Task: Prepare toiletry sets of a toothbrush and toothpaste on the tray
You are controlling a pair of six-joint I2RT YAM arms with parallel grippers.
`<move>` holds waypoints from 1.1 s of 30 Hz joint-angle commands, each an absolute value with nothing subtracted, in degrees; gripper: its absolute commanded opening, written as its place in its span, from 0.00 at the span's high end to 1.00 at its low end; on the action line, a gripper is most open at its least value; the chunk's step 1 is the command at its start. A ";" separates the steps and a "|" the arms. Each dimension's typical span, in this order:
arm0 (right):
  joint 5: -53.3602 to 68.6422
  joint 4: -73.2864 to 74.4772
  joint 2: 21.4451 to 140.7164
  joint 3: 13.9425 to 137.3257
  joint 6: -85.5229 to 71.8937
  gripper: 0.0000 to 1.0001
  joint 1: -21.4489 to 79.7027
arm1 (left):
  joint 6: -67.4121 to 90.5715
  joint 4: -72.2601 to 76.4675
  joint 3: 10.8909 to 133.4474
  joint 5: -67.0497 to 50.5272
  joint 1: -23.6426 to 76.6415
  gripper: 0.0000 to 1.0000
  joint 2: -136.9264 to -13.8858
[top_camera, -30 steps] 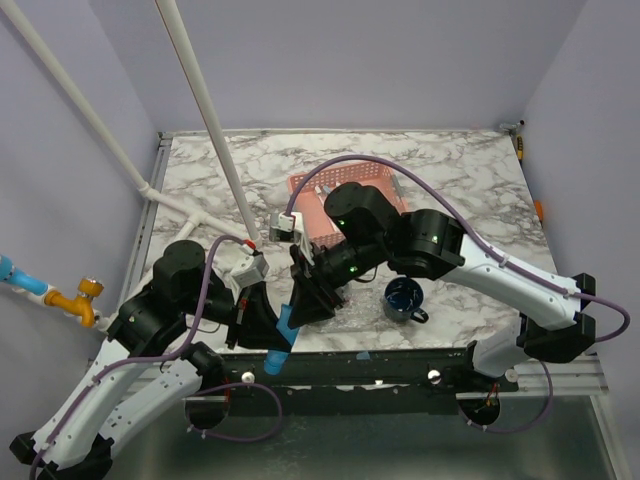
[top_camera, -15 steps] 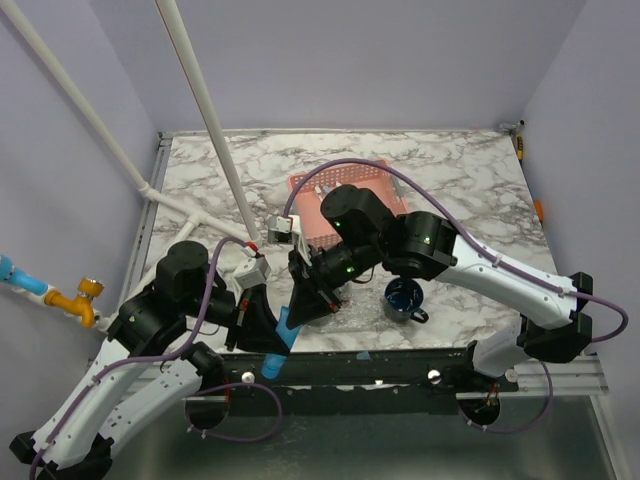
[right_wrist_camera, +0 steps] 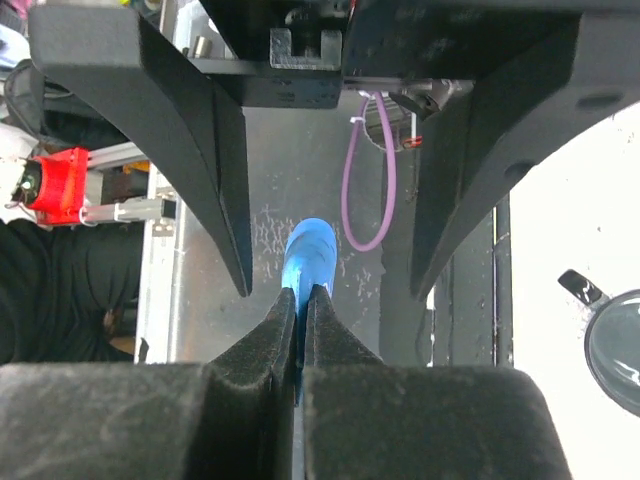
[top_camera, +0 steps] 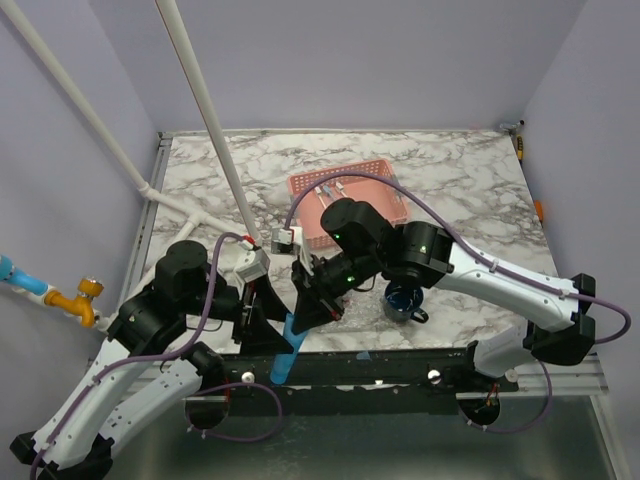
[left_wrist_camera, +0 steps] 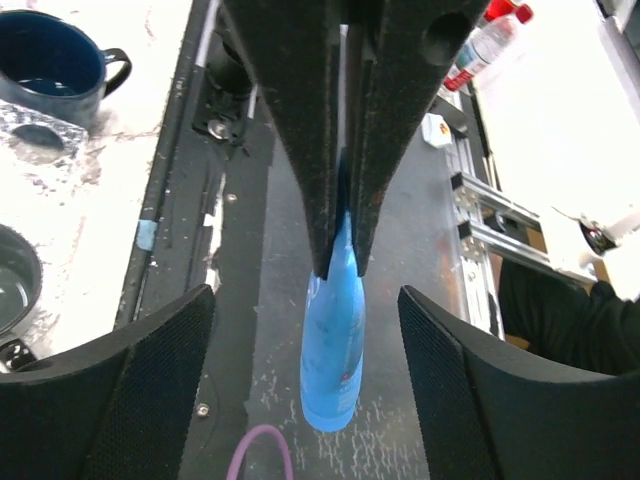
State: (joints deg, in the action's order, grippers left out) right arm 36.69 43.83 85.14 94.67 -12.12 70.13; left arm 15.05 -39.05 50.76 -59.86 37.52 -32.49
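Note:
A blue toothpaste tube (top_camera: 287, 352) hangs upright past the table's front edge, over the dark frame. My right gripper (top_camera: 303, 322) is shut on its flat upper end, seen from above in the right wrist view as the tube (right_wrist_camera: 310, 252) below the pinched gripper (right_wrist_camera: 301, 292). My left gripper (left_wrist_camera: 305, 295) stands open around the tube (left_wrist_camera: 333, 345), its pads apart from it on both sides. The transparent tray (left_wrist_camera: 42, 148) lies next to a blue mug (left_wrist_camera: 50, 62). No toothbrush can be made out.
A pink lattice basket (top_camera: 375, 175) with small items stands at the table's middle back. The blue mug (top_camera: 405, 298) sits near the front edge partly under my right arm. A second round dark vessel (left_wrist_camera: 12, 290) shows at the left wrist view's edge. White pipes cross the left.
My left gripper has opened and let go of the toothpaste tube. My right gripper has shut on the tube's top, and both arms have shifted slightly.

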 commanded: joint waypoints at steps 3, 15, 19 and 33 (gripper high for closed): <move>30.19 42.63 78.82 91.23 -14.36 1.00 70.38 | 13.62 -40.25 52.55 -47.93 37.50 0.21 -32.17; 9.10 56.00 73.42 91.99 -17.99 1.00 70.39 | 15.51 -38.29 50.62 -28.34 37.45 0.14 -30.33; 3.99 60.09 72.08 92.65 -19.94 1.00 70.35 | 15.64 -37.69 49.41 -24.30 37.44 0.13 -29.49; -19.68 71.50 72.91 95.80 -29.06 1.00 70.34 | 16.08 -35.53 45.85 -14.68 37.48 0.01 -26.16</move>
State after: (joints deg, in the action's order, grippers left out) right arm -9.91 67.44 72.42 94.17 -24.84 70.08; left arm 15.86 -37.56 46.85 -19.42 37.56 -27.42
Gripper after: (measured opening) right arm 0.032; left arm 0.975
